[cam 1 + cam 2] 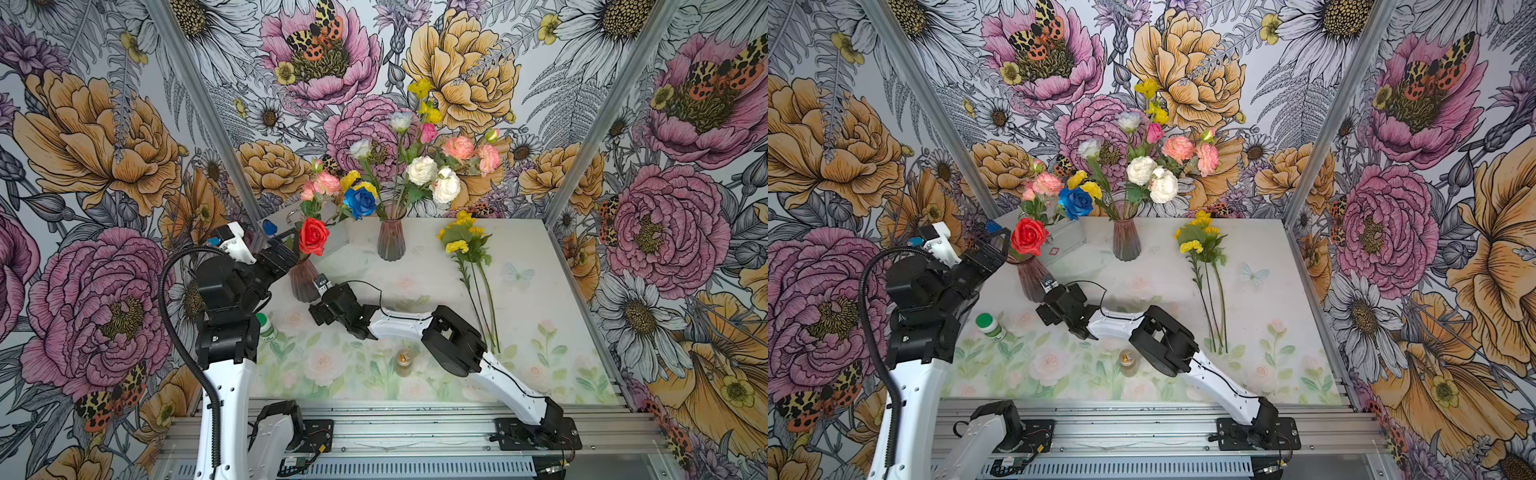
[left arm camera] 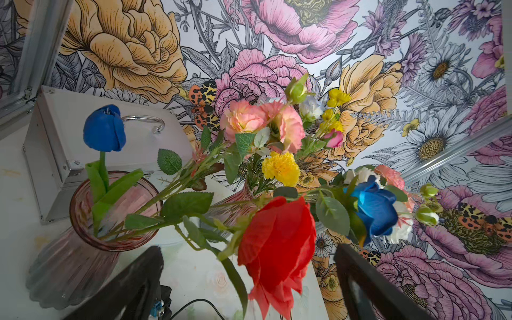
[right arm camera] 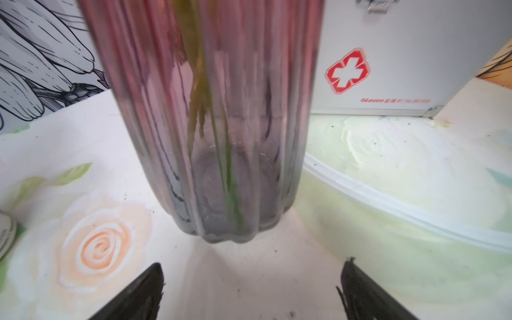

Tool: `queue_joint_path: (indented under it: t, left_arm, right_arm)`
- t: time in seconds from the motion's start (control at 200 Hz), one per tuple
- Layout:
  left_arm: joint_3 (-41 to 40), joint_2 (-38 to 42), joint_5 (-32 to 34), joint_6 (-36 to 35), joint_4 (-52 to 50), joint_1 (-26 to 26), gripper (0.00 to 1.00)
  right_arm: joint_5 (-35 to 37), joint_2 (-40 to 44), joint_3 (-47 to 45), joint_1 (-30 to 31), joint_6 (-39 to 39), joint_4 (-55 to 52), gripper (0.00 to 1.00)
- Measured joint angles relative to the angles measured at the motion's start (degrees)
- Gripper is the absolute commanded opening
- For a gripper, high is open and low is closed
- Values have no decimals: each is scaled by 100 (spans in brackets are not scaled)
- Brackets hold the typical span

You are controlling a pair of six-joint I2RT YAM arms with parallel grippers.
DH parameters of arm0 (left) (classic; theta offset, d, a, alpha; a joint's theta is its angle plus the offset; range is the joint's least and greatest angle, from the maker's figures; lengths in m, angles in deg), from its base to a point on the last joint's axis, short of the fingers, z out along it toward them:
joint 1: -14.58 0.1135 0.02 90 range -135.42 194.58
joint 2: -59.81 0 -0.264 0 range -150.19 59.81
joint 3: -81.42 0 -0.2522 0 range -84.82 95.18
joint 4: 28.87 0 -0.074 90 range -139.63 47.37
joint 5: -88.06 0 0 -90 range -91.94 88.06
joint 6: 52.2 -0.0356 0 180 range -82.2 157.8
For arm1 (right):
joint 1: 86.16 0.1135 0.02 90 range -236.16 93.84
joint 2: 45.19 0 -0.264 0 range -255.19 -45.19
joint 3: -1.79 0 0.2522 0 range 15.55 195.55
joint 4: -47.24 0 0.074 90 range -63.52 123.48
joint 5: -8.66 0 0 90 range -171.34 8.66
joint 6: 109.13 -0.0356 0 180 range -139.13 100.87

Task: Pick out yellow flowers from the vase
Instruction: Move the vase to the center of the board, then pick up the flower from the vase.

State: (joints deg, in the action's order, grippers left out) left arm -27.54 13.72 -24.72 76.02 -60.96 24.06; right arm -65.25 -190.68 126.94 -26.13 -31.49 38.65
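Your left end effector (image 1: pixel 293 246) is released beside the red rose (image 1: pixel 313 236); your right end effector (image 3: pixel 253 263), released too, faces the pink glass vase (image 3: pixel 221 138) by the table's (image 1: pixel 540 291) left edge.

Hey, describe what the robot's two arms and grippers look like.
Left arm and right arm: white shells, black joints. A ribbed black hose loops along the left; a thin black cable runs along the right. Left gripper and right gripper have black fingers.

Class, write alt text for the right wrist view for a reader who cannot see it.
A ribbed pink glass vase holding green stems fills the view, standing on a rose-painted table. The right gripper, jaws open, faces its base without touching; a white first-aid case stands behind.
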Motion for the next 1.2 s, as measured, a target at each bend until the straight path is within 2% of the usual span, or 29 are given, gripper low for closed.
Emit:
queue_joint_path:
  t: [0.275, 0.495, 0.64, 0.846, 1.026, 1.201]
  left_arm:
    - [-278, 804, 105, -518, -282, -748, 99]
    - [-560, 866, 566, -1145, -407, -1991, 99]
    - [-625, 490, 1322, -1558, -439, -3077, 98]
    - [-802, -168, 2129, -1768, -22, -4050, 99]
    - [-1276, -957, 2907, -1897, 1069, -4988, 99]
    - [-1860, -1891, 3449, -1917, 2577, -5305, 98]
  right_arm:
    - [260, 2017, -1775, -94, 42, 413, 100]
    - [455, 3069, -2496, -697, -4, 13, 100]
    - [549, 3620, -2942, -1161, -48, -455, 100]
    - [601, 4264, -3276, -1794, -188, -1145, 100]
    - [551, 4865, -3630, -2490, -439, -1661, 100]
    - [444, 5421, -4024, -3034, -549, -1998, 100]
